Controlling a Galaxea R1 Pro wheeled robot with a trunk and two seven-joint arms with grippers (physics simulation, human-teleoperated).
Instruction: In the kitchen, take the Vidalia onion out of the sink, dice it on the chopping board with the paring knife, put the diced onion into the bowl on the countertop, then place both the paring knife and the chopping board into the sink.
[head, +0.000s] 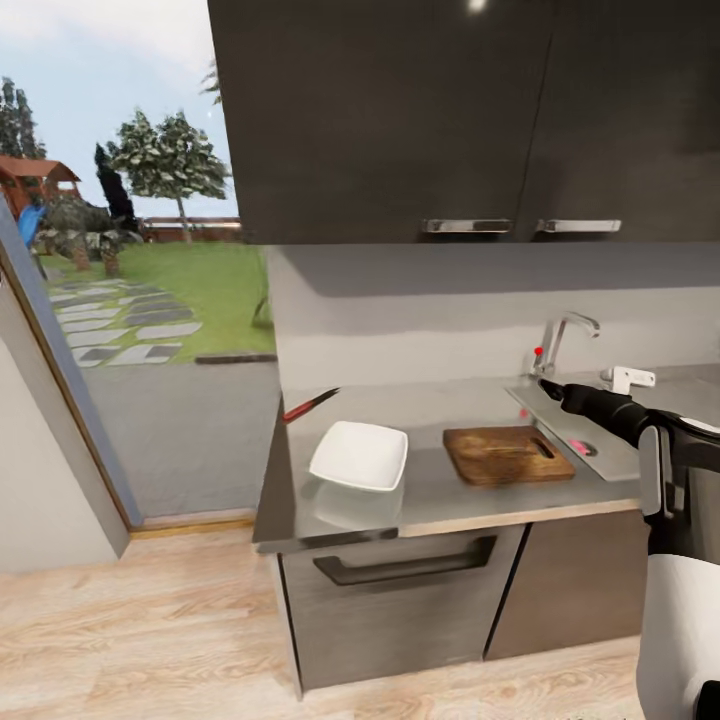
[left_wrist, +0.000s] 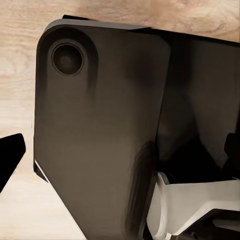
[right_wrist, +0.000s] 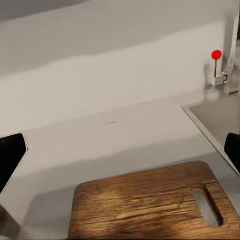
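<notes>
The brown chopping board (head: 508, 455) (right_wrist: 150, 205) lies on the grey countertop (head: 440, 500), with the white square bowl (head: 360, 455) to its left. The paring knife (head: 310, 404), red-handled, rests at the counter's far left corner. The steel sink (head: 560, 420) (right_wrist: 220, 117) with its tap (head: 560, 340) is right of the board. A small pink thing (head: 579, 446) lies by the drain; I cannot tell whether it is the Vidalia onion. My right gripper (head: 552, 388) (right_wrist: 120, 155) hovers open left of the sink, facing the board. My left gripper (left_wrist: 120, 150) is open, its fingertips (left_wrist: 10, 155) far apart.
Dark wall cabinets (head: 400, 120) hang over the counter, and a drawer (head: 400, 570) sits below it. A glass door (head: 130, 300) to the garden is at the left. The left wrist view looks at my dark body (left_wrist: 100, 130) above the wood floor (left_wrist: 20, 75).
</notes>
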